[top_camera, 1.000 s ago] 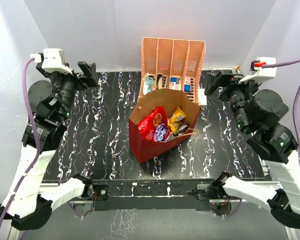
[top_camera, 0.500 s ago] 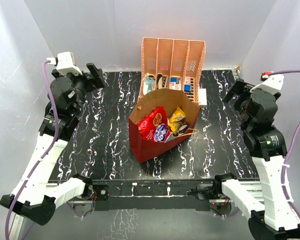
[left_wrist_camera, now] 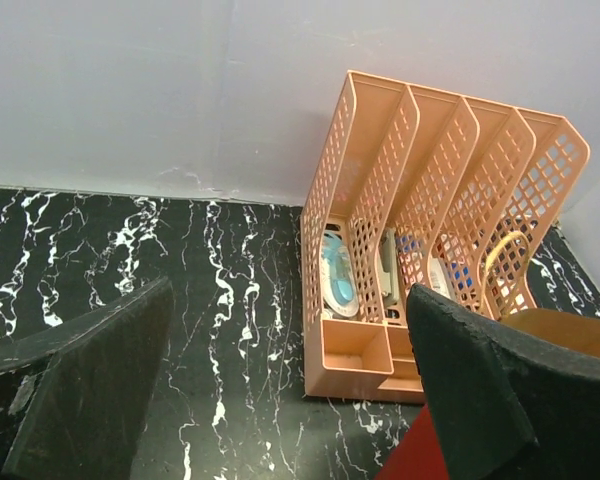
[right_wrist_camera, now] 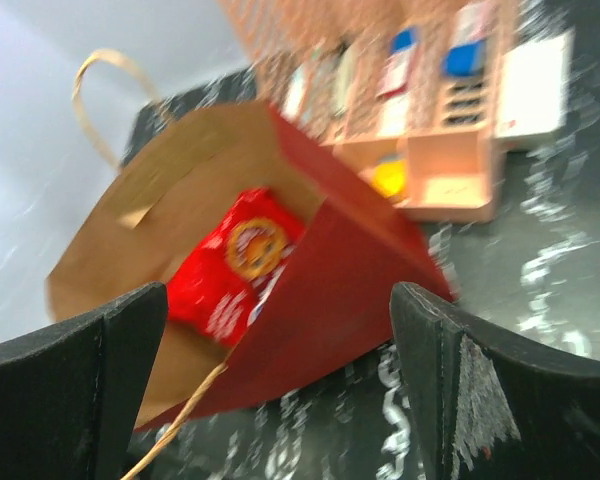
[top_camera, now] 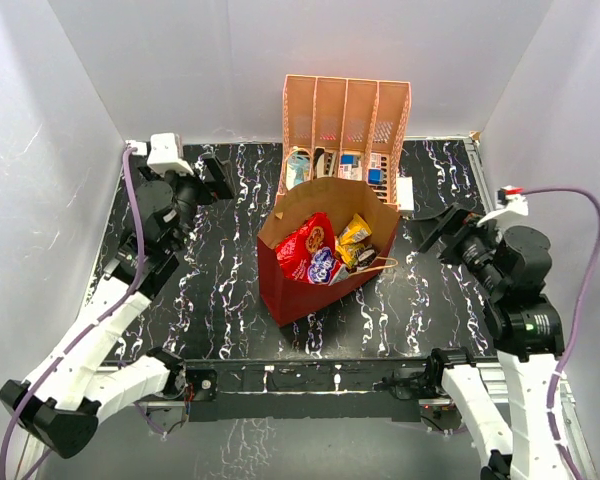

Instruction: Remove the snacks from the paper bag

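Observation:
The paper bag (top_camera: 305, 298), red outside and brown inside, stands open in the middle of the black marbled table. Among the snacks inside it are a large red cookie bag (top_camera: 305, 245), a yellow packet (top_camera: 356, 230) and small dark packets. My left gripper (top_camera: 215, 172) hovers open at the back left, apart from the bag; its wrist view shows the bag's red corner (left_wrist_camera: 420, 455), part of its brown inside and a handle. My right gripper (top_camera: 440, 228) is open just right of the bag. Its blurred wrist view looks across the red wall (right_wrist_camera: 350, 300) at the cookie bag (right_wrist_camera: 235, 260).
A peach slotted rack (top_camera: 346, 130) with small blue-white items stands right behind the bag, also seen in the left wrist view (left_wrist_camera: 420, 200). A white flat item (top_camera: 406, 195) lies at its right end. White walls close in the table at the back and sides.
Both arms have swung inward and down toward the bag. The left gripper moved right, toward the rack. The right gripper dropped next to the bag's right side. Both stayed open.

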